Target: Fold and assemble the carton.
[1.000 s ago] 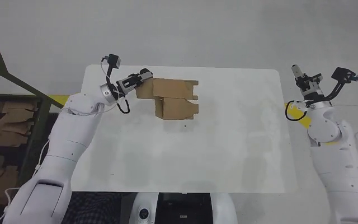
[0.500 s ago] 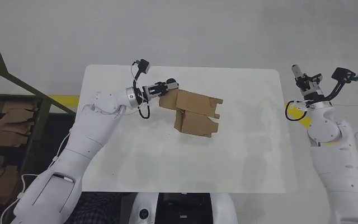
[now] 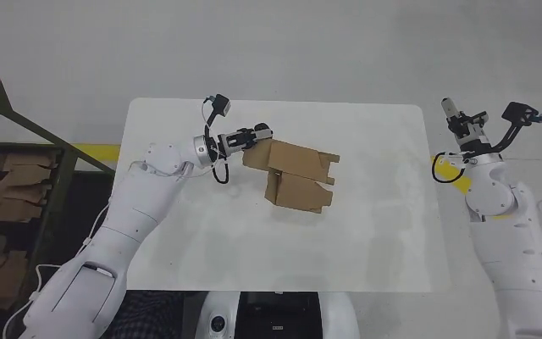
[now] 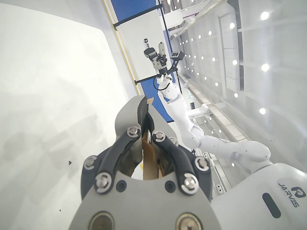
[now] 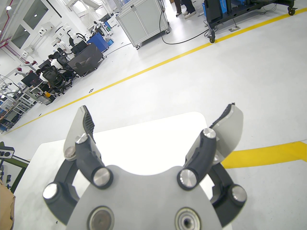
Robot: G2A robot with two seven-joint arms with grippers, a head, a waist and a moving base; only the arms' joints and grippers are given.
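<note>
A brown cardboard carton (image 3: 296, 176), partly folded with its flaps splayed, is held tilted in the air above the middle of the white table (image 3: 373, 246). My left gripper (image 3: 257, 135) is shut on the carton's upper left flap; the left wrist view has a sliver of that cardboard (image 4: 147, 154) pinched between the fingers (image 4: 141, 113). Off the table's right edge, my right gripper (image 3: 461, 116) is raised; in its own wrist view it (image 5: 158, 118) stands open with nothing between the fingers. A corner of the carton (image 5: 6, 204) peeks in at that view's edge.
A dark rack with stacked flat cardboard (image 3: 25, 182) stands left of the table. Yellow floor tape (image 3: 93, 152) runs beside it. The table's front half and right side lie bare.
My left arm has swung rightward over the table, carrying the carton through the air from the back left toward the centre and turning it slightly clockwise. The right arm has kept still.
</note>
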